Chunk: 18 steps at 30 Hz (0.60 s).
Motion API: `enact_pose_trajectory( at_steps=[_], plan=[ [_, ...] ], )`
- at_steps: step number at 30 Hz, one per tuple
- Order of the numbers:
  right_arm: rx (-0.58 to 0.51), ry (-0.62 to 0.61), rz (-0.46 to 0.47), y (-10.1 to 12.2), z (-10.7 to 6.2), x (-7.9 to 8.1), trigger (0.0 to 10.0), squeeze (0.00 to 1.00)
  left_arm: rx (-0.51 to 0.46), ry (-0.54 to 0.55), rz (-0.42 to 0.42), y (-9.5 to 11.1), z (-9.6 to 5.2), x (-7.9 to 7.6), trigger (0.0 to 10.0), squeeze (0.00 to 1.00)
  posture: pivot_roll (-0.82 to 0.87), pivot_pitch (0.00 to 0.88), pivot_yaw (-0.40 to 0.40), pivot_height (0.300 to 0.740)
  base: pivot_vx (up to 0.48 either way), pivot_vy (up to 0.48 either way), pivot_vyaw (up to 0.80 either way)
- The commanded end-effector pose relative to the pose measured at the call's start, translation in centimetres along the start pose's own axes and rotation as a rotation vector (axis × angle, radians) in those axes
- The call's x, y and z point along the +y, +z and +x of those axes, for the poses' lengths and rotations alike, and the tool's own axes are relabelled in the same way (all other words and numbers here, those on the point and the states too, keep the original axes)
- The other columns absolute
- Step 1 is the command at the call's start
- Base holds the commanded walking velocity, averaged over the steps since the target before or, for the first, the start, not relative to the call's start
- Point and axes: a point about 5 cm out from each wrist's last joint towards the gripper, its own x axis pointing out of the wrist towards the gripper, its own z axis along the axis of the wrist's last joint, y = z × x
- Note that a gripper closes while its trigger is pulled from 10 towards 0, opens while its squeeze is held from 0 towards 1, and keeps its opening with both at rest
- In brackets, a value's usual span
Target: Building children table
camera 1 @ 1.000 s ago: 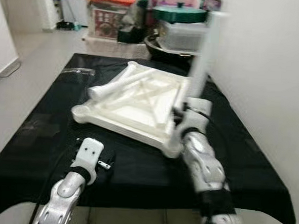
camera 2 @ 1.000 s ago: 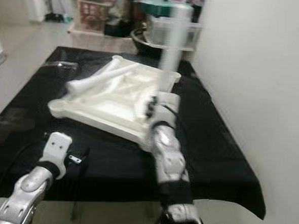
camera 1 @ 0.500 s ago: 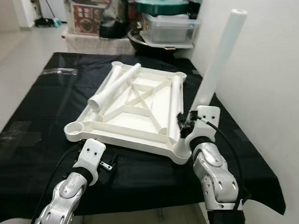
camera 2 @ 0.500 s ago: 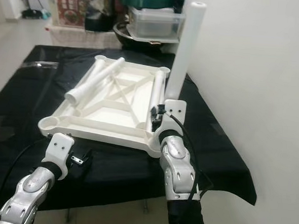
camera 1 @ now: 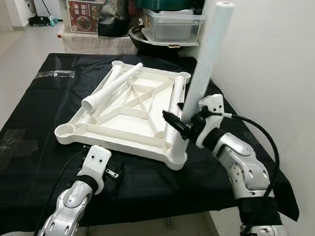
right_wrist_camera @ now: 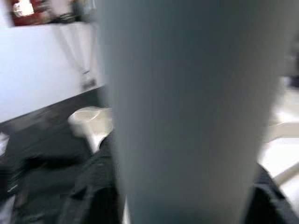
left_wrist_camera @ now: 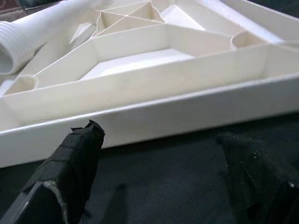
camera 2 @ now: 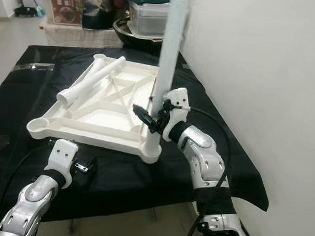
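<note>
A white plastic tabletop point(camera 1: 131, 113) lies upside down on a black-draped table point(camera 1: 32, 158). The right gripper point(camera 1: 179, 124) pinches a white table leg point(camera 1: 203, 72), holding it upright with its foot at the tabletop's near right corner socket, just below the fingers. Beyond that gripper, more white legs point(camera 1: 111, 86) lie loose across the tabletop's ribs. The left gripper point(left_wrist_camera: 154, 182) rests low on the cloth, fingers spread apart, with the tabletop's near edge just ahead of it.

Table leg point(right_wrist_camera: 187, 107) blurred and cropped at close range, left tool point(camera 1: 114, 171) half hidden
</note>
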Motion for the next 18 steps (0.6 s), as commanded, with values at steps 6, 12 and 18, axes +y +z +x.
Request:
enact_pose_trajectory(
  at_steps=[6, 12, 18],
  plan=[
    [0.196, -0.530, 0.094, -4.7, 1.1, -2.8, 0.0, 0.00, 0.006, 0.004, -0.002, -0.3, -0.4, -0.3, 10.0, 0.00, 0.13, 0.000, -0.097, 0.740, 0.000, 0.000, 0.00],
    [0.240, -1.017, 0.174, -6.8, -2.5, -5.2, 0.0, 0.00, 0.008, 0.004, -0.001, -0.3, -0.5, -0.1, 10.0, 0.00, 0.13, 0.000, -0.091, 0.740, 0.000, 0.000, 0.00],
    [0.184, -0.995, 0.185, -6.3, -2.1, -2.2, 10.0, 0.00, 0.011, 0.003, 0.003, -0.3, -0.5, 0.3, 10.0, 0.00, 0.12, 0.000, -0.073, 0.740, 0.000, 0.000, 0.00]
  ],
)
